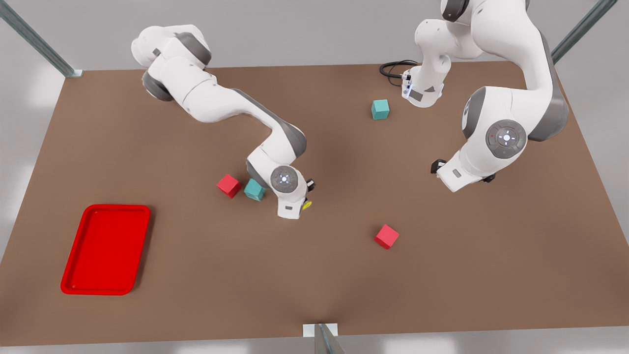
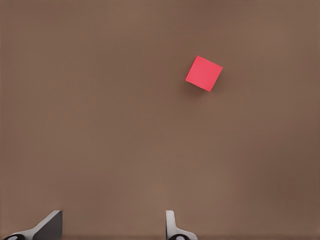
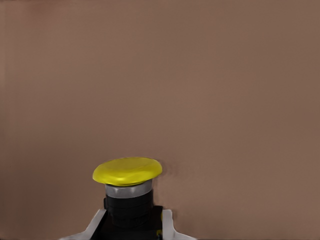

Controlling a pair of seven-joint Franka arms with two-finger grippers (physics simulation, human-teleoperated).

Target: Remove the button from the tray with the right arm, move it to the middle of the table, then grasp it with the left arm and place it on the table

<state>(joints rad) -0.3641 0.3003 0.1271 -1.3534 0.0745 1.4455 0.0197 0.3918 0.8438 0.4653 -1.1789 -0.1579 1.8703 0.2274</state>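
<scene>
**A:** Over on the front view's left, white jointed right arm [image 1: 231, 105] stretched out low across the large matte brown tabletop [image 1: 344, 275], black two-finger right gripper [image 1: 300, 209] down near the middle. Pinching something?

**B:** Pinching the tiny push-button, round yellow cap on a short black base [image 3: 128, 187]. Right wrist view: fingers [image 3: 167, 225] pressed against both sides of the black base, cap sticking out beyond the tips, bare brown table behind. In the front view, just a sliver of yellow [image 1: 307, 205] peeking out beside the wrist.

**A:** So out of the flat glossy red rectangular tray [image 1: 81, 290]?

**B:** Well out. Tray lying far off toward the near corner on the front view's left, nothing in it. Button held by the table's middle.

**A:** Neighbours?

**B:** Small red cube [image 1: 228, 186] and small teal cube [image 1: 254, 190] just beside the right arm's wrist, side by side. Second teal cube [image 1: 380, 109] farther back. Second red cube [image 1: 386, 236] alone nearer the front edge.

**A:** And the other white arm [image 1: 511, 118]?

**B:** Left arm, waiting on the front view's right, folded high, well apart from the button. Left gripper [image 2: 112, 227] spread wide in the left wrist view, nothing between the two fingertips [image 2: 171, 222], looking down at bare table and that lone red cube [image 2: 204, 73].
</scene>
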